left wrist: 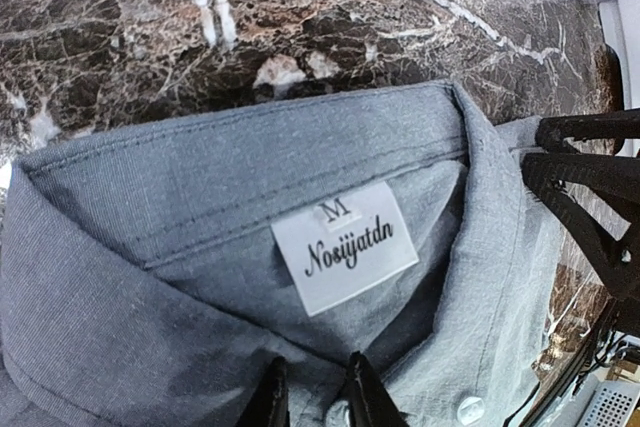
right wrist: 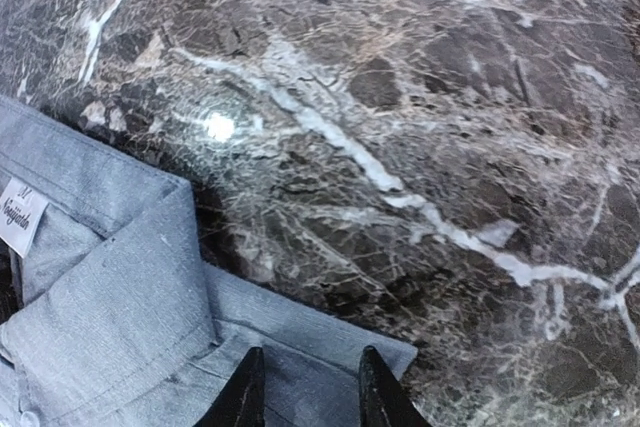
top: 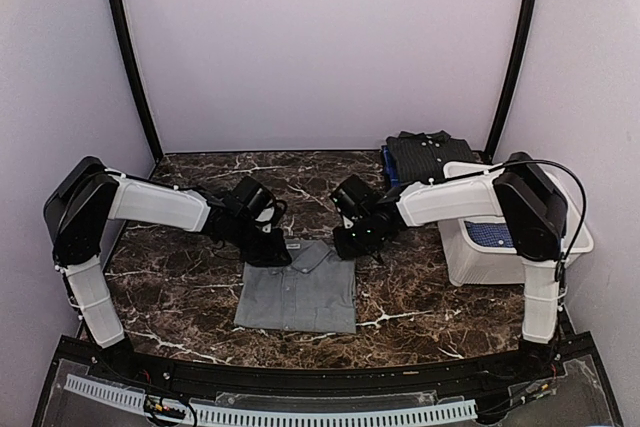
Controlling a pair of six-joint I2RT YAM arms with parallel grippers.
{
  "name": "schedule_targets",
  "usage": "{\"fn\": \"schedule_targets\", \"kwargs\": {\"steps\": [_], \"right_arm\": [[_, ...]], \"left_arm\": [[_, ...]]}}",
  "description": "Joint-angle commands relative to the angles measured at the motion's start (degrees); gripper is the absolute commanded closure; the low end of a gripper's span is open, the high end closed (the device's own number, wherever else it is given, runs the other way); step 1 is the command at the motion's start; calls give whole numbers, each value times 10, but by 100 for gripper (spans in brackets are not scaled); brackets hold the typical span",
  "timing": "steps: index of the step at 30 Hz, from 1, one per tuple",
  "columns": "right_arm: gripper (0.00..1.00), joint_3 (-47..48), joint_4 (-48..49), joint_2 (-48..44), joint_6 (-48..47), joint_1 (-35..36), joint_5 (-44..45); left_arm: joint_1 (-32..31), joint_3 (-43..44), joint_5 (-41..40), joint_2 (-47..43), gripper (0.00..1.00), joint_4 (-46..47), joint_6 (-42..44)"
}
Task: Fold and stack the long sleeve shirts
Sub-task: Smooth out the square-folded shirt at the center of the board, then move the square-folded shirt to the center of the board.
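Grey shirt [top: 297,287]: folded, centre, collar far.
Left gripper [left wrist: 318,402]: tips close together at the collar; whether it grips, you can't tell.
Right gripper [right wrist: 310,392]: fingers apart over the shoulder (cloth flat).
Top only: blue dotted shirt [top: 490,235] in tub [top: 470,262], right.

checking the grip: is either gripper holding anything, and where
Cannot tell: left gripper nearly shut on the shirt below its collar; right gripper straddles its shoulder edge.

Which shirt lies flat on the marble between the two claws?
The plain grey shirt, folded in the middle. The dark shirt sits at the back right, and the blue dotted one is inside the white tub.
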Motion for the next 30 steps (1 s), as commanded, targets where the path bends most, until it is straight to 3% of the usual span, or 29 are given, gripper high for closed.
{"fn": "schedule_targets", "kwargs": {"steps": [1, 6, 13, 15, 21, 30], "right_arm": [[65, 43, -51, -38, -14, -9, 64], [62, 119, -103, -6, -35, -47, 145], [61, 276, -178, 108, -54, -105, 238], [62, 317, -192, 140, -59, -115, 253], [65, 385, -203, 209, -59, -142, 272], [67, 389, -169, 237, -65, -162, 315]], "left_arm": [[0, 18, -11, -31, 78, -27, 16], [2, 63, -32, -74, 68, -62, 30], [19, 98, -37, -123, 38, -85, 45], [27, 104, -37, -133, 34, -93, 51], [49, 101, -32, -160, 31, -111, 61], [68, 77, -16, -182, 31, -112, 64]]}}
